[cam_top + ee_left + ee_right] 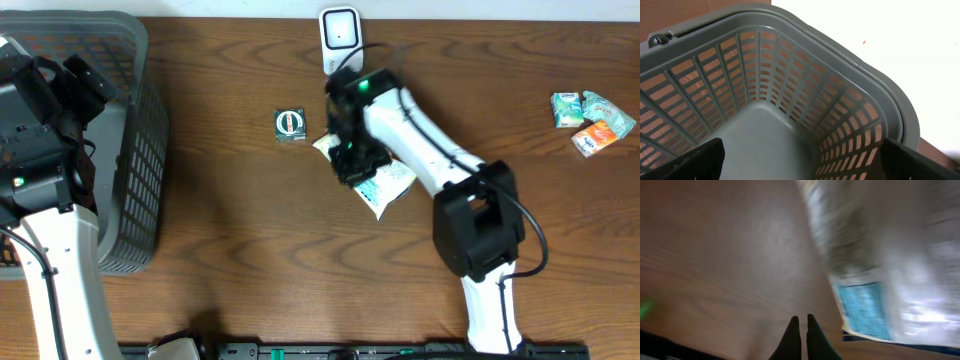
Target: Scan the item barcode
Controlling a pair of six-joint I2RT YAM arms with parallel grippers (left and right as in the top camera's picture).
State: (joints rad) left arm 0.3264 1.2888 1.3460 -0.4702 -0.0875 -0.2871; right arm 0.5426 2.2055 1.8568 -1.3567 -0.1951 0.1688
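The right gripper (801, 319) is sitting fully closed, its two dark fingers pressed together with nothing showing between them. The snack packet (390, 183), white with a blue label, is lying flat on the table just to the gripper's right in the wrist view. It is beside the fingertips, not between them, though the blur is making the packet's near edge hard to read.

From overhead, the gripper is hanging over the packet's middle and hiding it. The packet's long axis is running on a diagonal, out from under the gripper toward the right arm's own base. Its far end is pointing back along the arm, and its upper-left end is pointing roughly toward the small dark box.

The right arm is by far the nearer one. The left gripper (800, 145) is hovering wide open and empty inside the grey basket (890, 85), well apart from the packet.

A grasp is likely calling for reopened jaws, shifted sideways across the packet's short width.
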